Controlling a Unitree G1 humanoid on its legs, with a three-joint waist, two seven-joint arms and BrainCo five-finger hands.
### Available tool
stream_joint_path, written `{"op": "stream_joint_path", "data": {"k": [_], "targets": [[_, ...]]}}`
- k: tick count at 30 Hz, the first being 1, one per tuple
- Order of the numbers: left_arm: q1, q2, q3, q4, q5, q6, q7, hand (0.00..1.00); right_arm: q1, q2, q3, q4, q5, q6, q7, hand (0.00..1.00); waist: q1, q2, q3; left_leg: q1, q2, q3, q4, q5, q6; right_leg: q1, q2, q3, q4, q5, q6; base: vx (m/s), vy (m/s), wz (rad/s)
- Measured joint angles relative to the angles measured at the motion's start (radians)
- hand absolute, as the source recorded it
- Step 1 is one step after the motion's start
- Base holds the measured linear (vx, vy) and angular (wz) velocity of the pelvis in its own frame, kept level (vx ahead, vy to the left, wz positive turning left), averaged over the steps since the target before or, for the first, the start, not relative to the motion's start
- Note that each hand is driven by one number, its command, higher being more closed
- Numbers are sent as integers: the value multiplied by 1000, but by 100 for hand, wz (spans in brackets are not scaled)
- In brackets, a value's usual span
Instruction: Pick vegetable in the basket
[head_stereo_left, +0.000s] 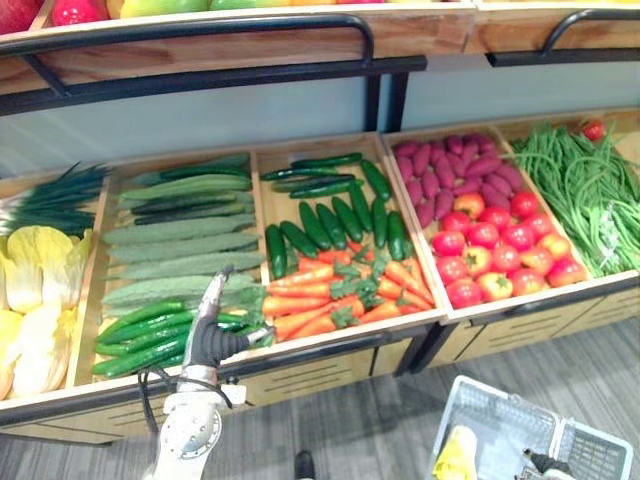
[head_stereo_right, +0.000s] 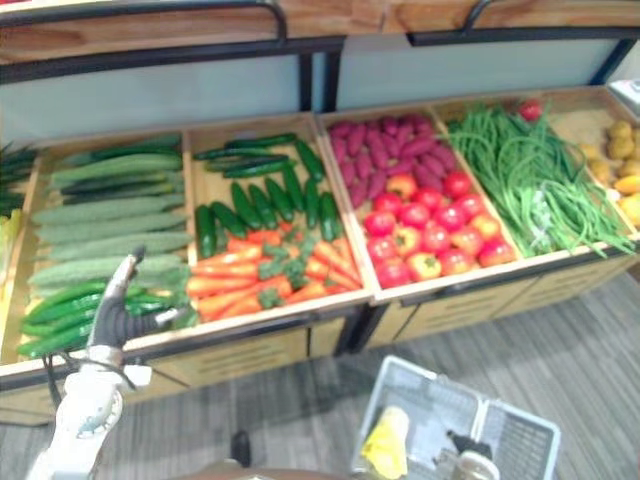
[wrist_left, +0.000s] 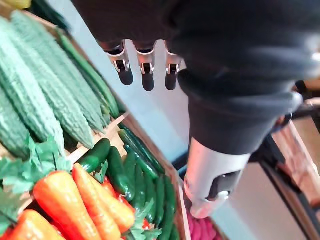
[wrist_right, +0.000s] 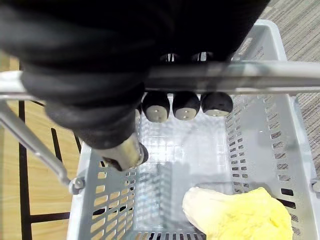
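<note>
I've got free air over the carrots (head_stereo_left: 340, 295) at centre frame for the left hand (head_stereo_left: 210, 340); the black bar (head_stereo_left: 200, 83) across the top caps my height. Lower right, the basket (head_stereo_left: 590, 452) has its handle (wrist_right: 240, 75) across the mouth and a yellow cabbage (wrist_right: 240, 215) filling one corner.

Left hand (head_stereo_left: 207, 338): silver fingers (wrist_left: 145, 67), dark tips, dark ribbed cover behind them; silver-grey forearm (head_stereo_left: 190, 428). Right hand (wrist_right: 100, 60): identical dark cover, rounded dark fingertips (wrist_right: 186, 105).
</note>
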Motion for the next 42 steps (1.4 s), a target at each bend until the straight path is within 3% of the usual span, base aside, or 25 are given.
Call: {"op": "stream_joint_path", "data": {"k": [4,12,19,26,42], "targets": [[-72,143,-62,147,119,-31,-24,0,-1,-21,12,-2,-1,-2,1,100,-8,6,1,3,0,0,0,-1,0,0,0,6,-3,-5,-9,-18,5,-3],[-147,238,-175,328,269,-54,-46,0,1,-46,12,-7,-1,-5,2,100,-17,5,5,2,0,26,0,-13,-4,-18,-2,32,-6,0,0,24,7,-10],[-206,244,-204,434,311,-57,-63,0,-4,-69,12,-17,-5,-6,1,100,-17,16,19,2,-1,32,0,-19,-6,-20,-2,38,-14,-1,0,33,2,-3],[-244,244,-204,498,370,-28,-58,0,-2,-73,11,-33,-9,-5,1,100,-18,25,27,-5,-2,47,0,-23,-6,-38,-4,48,-13,-1,0,3,8,-4],[-289,280,-191,503,444,-8,-22,0,-11,-73,8,-45,-41,-5,-1,100,-16,39,38,-7,-1,53,0,-23,-6,-49,-5,59,-6,-1,0,-1,4,-1]]}}
